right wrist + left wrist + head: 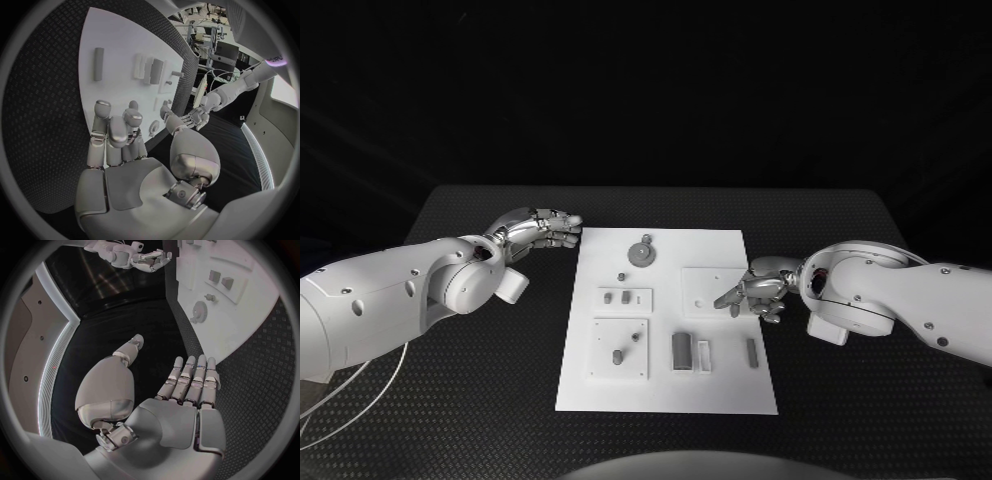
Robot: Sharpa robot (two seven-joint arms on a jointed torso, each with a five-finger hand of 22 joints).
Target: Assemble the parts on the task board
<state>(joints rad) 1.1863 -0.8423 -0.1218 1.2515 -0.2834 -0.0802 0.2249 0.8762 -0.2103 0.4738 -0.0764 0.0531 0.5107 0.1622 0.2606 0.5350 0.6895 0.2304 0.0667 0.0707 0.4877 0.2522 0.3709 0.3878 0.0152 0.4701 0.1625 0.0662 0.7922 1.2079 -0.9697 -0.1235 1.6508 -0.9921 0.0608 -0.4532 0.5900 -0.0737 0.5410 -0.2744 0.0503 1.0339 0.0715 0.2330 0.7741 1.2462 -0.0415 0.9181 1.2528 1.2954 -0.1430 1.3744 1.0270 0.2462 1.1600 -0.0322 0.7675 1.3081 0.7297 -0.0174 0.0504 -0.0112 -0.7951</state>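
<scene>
1. Head view: your right hand (759, 288), holding nothing, hovers at the right edge of the task board (668, 390). Lower it slowly toward the grey bar (751, 352) just below it.
2. Left wrist view: your left hand (187, 390), fingers straight and together, is empty beside the board; keep it clear of the gear (199, 311).
3. Right wrist view: fingers loosely apart over the board; spread them before you grasp.

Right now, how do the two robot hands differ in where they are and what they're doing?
The left robot hand sits off the white plate, beside its far left corner, over the black table; the right robot hand reaches over the plate's right edge. The left robot hand's fingers lie straight and together; the right robot hand's fingers are more curled, pointing towards a raised square block. Both are silver and hold nothing.
</scene>
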